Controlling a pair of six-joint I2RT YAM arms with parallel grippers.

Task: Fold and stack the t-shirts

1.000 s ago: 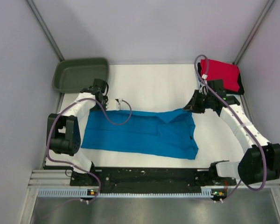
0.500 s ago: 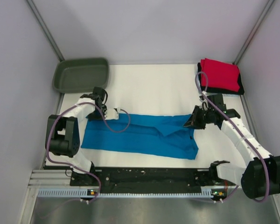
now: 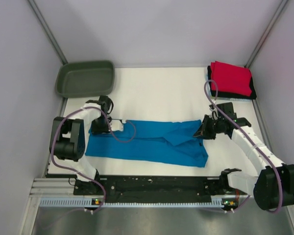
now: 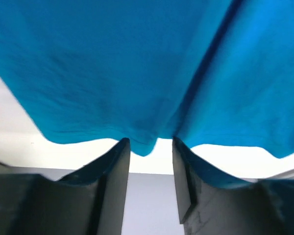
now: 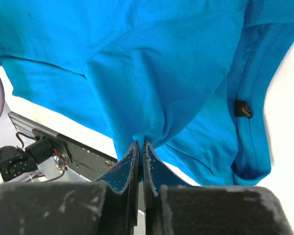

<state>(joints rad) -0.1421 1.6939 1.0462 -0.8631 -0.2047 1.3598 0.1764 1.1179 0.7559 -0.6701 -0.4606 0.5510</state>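
Garment, near zone: turquoise t-shirt (image 3: pixel 147 144), short-sleeved, lying as a long doubled band across the near half of the white table (image 3: pixel 161 93). Its far long edge is uneven, with an overlapping flap right of centre.

Handling, as judged: light, limp knit with no stiffness. It drapes and puckers wherever it is lifted, so a pull at one point would drag and wrinkle the rest. It is not fragile, and it looks likely to slide on the smooth tabletop. The best holds seem to be the far corners or a doubled edge, both ends raised together to keep the fold line straight. The ribbed neck (image 5: pixel 258 98) with its size label (image 5: pixel 242 108) is thicker and offers a surer purchase.

Tool, left: left gripper (image 4: pixel 151 147), at the left end of the shirt's far edge. The jaws stand apart with the cloth edge sagging into the gap, unpinched.

Tool, right: right gripper (image 5: pixel 141 144), at the shirt's right end near the neck. It is clenched on a small pucker of the turquoise cloth.

Garments, far zone: red t-shirt (image 3: pixel 231 78), folded, in the far right corner. It lies on a black t-shirt (image 3: pixel 254 92), of which only the edges show.

Container, far left: olive-green tub (image 3: pixel 85 78), well apart from the shirts.
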